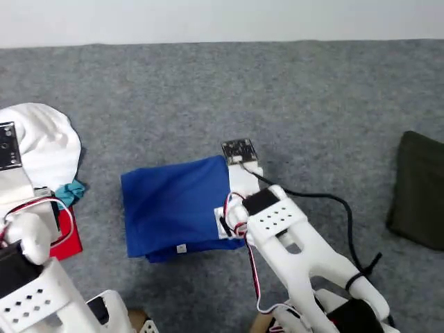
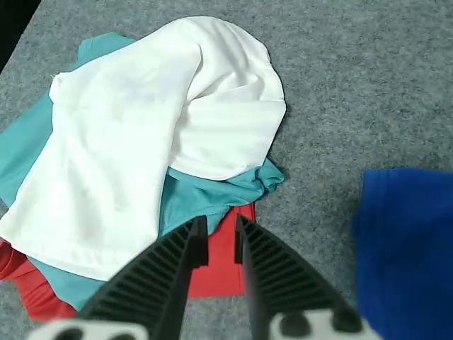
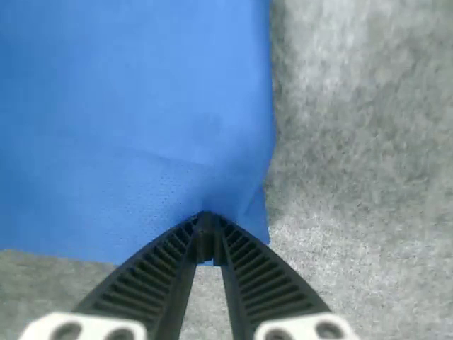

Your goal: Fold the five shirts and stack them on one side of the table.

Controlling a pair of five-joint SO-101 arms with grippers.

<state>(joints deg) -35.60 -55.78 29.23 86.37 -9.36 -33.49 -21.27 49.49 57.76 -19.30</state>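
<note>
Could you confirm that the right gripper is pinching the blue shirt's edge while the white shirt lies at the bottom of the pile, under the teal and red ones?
Not quite: the white shirt lies on top of the pile, over the teal shirt and the red shirt, as the left wrist view shows. The right gripper does pinch the edge of the blue shirt.

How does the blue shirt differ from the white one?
The blue shirt lies folded flat, alone mid-table; the white shirt sits rumpled atop a teal shirt and a red shirt. The right gripper pinches the blue shirt's edge; nothing holds the white shirt. Both lie on the grey table.
</note>
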